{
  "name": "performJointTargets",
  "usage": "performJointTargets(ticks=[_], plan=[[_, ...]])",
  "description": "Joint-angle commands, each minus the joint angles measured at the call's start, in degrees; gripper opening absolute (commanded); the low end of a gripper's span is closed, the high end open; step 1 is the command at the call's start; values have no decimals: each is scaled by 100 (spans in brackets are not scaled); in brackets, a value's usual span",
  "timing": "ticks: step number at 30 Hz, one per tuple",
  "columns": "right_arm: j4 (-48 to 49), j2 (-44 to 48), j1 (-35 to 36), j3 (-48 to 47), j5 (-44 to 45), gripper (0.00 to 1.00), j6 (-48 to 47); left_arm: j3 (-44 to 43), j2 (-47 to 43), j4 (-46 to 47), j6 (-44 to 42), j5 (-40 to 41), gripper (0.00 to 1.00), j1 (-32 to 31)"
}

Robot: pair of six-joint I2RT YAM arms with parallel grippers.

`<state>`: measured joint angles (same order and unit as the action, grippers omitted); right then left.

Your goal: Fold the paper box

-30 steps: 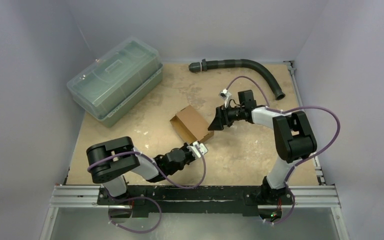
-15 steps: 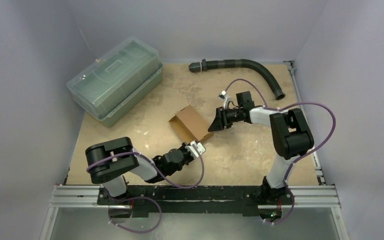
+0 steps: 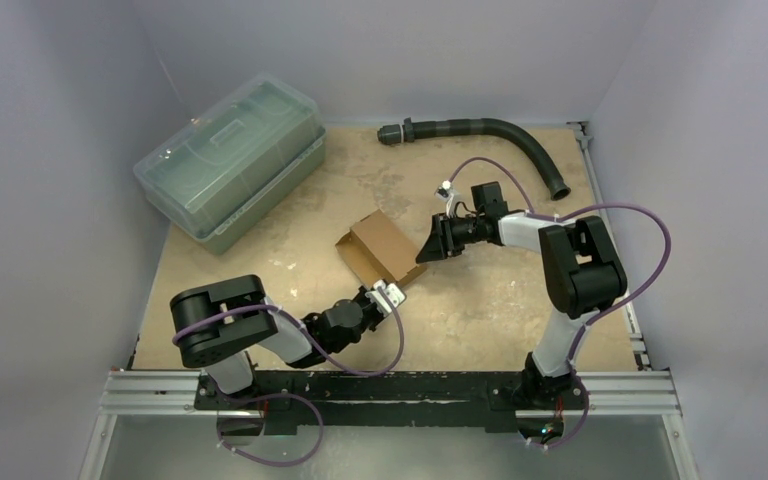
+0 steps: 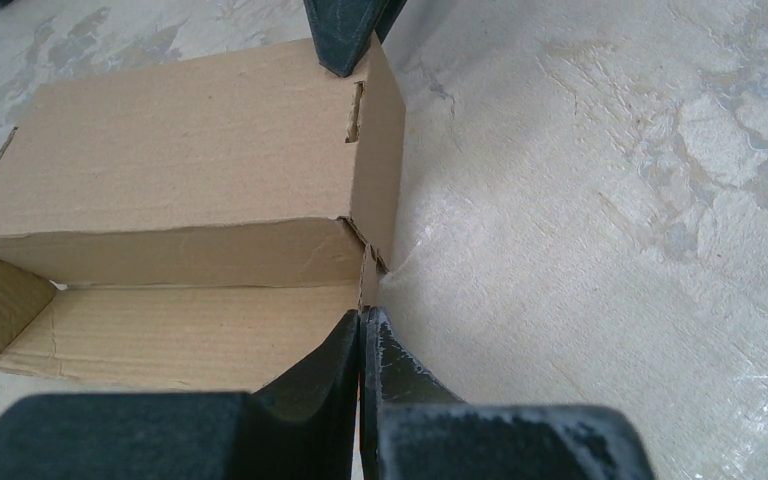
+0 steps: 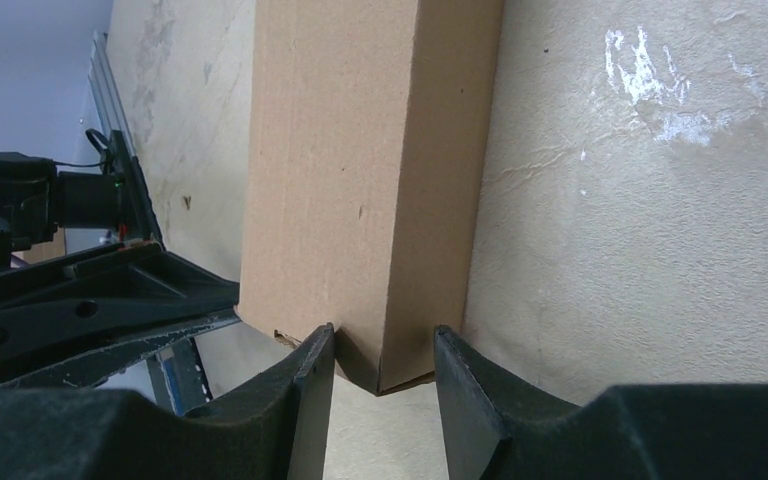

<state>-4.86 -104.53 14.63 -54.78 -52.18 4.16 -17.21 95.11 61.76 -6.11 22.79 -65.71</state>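
Observation:
The paper box is a brown cardboard carton lying mid-table, its open end and flap facing the left arm. In the left wrist view the box shows its top and an open lower flap. My left gripper is shut, its tips pinching the thin side flap at the box's near right corner. My right gripper is partly closed at the box's far right corner. The corner sits between its jaws, one finger touching the box face. A right fingertip shows on the box's far edge.
A large clear greenish lidded plastic bin stands at the back left. A black corrugated hose curves along the back right. Walls close in the table on three sides. The left arm shows beyond the box in the right wrist view.
My left gripper has hardly moved. The box has hardly shifted. The right gripper has closed partway.

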Motion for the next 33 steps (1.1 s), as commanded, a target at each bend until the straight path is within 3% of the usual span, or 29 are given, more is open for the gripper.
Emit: performJointTargets(ticks=[1,10,22,33], plan=[[-32,-129,12,-144,437,42,-119,-19,-28,400,269,9,0,-21],[-76,-147,56,-173,466,41,-135,-126,-10,221,564,-8,0,75],[-141,-173,92,-216,507,41,-178,-285,-185,-154,1196,-616,0,462],[-234,-199,170,-278,503,41,-264,-1073,-462,-1511,1083,-733,0,570]])
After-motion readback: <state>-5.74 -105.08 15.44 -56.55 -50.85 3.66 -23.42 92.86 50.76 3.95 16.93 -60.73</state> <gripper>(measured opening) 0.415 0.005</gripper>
